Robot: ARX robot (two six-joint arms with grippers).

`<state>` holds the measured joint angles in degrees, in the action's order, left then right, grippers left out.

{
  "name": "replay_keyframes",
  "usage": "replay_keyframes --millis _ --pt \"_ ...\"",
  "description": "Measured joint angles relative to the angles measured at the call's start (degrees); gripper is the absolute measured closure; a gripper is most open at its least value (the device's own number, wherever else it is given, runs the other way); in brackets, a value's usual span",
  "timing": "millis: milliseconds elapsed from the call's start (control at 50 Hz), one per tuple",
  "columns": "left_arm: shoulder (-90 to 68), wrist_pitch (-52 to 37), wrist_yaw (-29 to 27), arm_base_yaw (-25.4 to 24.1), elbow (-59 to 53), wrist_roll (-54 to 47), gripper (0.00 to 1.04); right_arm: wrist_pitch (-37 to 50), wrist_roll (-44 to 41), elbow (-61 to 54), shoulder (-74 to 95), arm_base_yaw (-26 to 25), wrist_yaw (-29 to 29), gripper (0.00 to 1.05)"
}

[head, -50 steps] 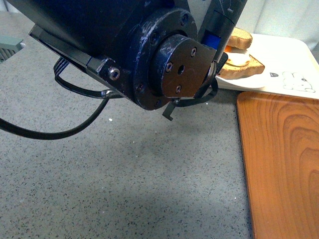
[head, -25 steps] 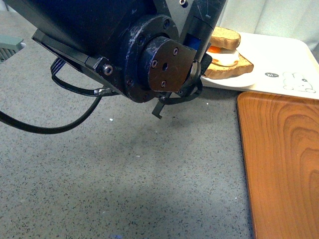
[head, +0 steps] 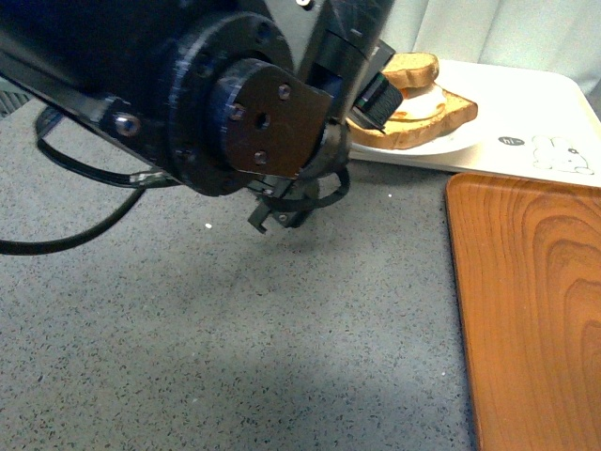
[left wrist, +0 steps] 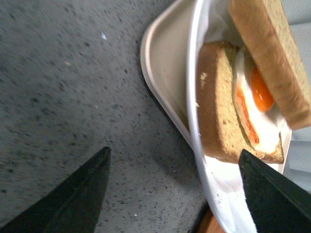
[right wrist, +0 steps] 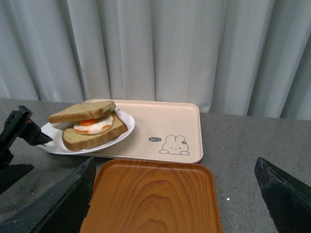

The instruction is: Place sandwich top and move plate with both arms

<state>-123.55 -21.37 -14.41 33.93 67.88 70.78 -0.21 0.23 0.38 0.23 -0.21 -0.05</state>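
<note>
Since a second ago the bulky black left arm [head: 235,113] has swung leftward across the front view, uncovering more of the sandwich, and its gripper [left wrist: 177,187] now points at the near rim of the round glossy white plate [right wrist: 56,145]. Its thin black fingers [left wrist: 77,194] stand wide apart, one over the speckled grey bench [head: 235,357], the other over the plate's rim, clamped on nothing. On the plate, the plain tan-brown slice of toy bread [right wrist: 82,111] that forms the sandwich top rests tilted on the fried egg [right wrist: 95,125], which lies on a second brown slice [right wrist: 95,138]. That plate sits at the left end of the beige rabbit-printed tray [right wrist: 165,121]. Just beside the tray's near edge lies an orange wooden tray [right wrist: 153,196]. Over it hangs the right gripper [right wrist: 175,194], its dark fingers [right wrist: 286,194] spread wide and holding nothing.
</note>
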Motion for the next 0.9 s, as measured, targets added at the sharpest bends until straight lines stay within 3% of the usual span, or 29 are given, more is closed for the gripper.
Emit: replay_keyframes --millis 160,559,639,719,799,899 --pt "4.0 -0.5 0.9 -2.5 -5.3 -3.0 0.05 0.0 0.0 0.0 0.0 0.0 0.0 0.09" --pt "22.7 -4.8 -0.1 -10.7 -25.0 -10.6 0.07 0.0 0.0 0.0 0.0 0.0 0.0 0.09" --pt "23.7 -24.3 -4.9 -12.5 -32.9 -24.3 0.2 0.0 0.0 0.0 0.0 0.0 0.0 0.09" --pt "30.9 -42.1 -2.3 -16.1 -44.6 -47.2 0.37 0.0 0.0 0.0 0.0 0.0 0.0 0.09" --pt "41.5 -44.5 0.4 -19.6 -51.7 -60.2 0.53 0.0 0.0 0.0 0.0 0.0 0.0 0.09" --pt "50.4 -41.0 4.6 -23.1 -58.2 -65.6 0.7 0.0 0.0 0.0 0.0 0.0 0.0 0.09"
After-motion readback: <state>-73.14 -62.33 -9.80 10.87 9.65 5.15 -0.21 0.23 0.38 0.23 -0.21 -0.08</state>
